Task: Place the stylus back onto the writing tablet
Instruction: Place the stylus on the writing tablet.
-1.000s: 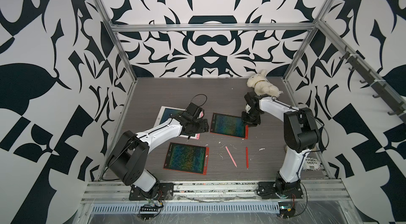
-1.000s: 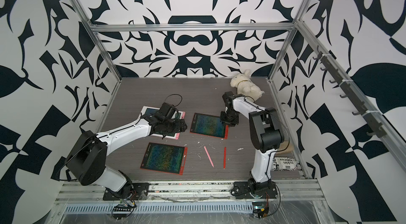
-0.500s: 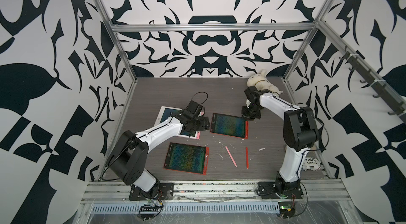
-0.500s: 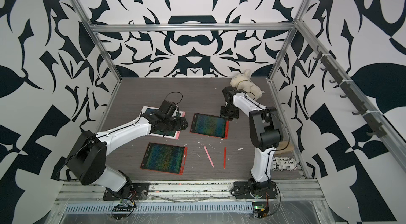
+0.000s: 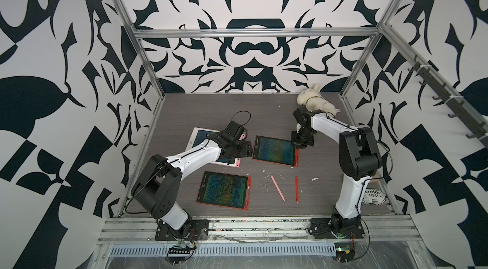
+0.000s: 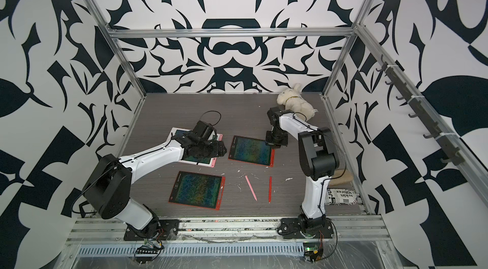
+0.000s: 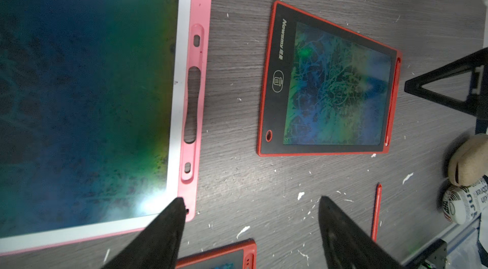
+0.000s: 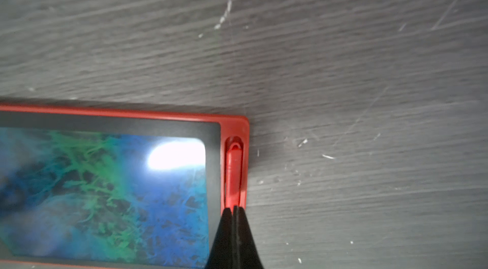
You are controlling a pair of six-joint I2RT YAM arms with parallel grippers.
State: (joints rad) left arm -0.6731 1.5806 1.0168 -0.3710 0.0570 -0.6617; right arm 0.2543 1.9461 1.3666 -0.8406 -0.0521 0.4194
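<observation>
Stylus [image 8: 233, 172] — the red one — sits in the side groove of the red writing tablet [image 8: 235, 122], near the middle of the bench [image 5: 264, 112], along the tablet's edge facing the bench's right side. The right gripper [image 8: 234, 211] has its fingers pressed together, tips directly over the shaft — probably to push it home rather than pinch it. The left gripper [image 7: 250, 199] hangs spread beside the pink tablet [image 7: 200, 96], holding nothing.

Red stylus [image 8: 233, 172] flat in the side slot of the red-framed writing tablet [image 8: 105, 121], screen scribbled green-blue.
</observation>
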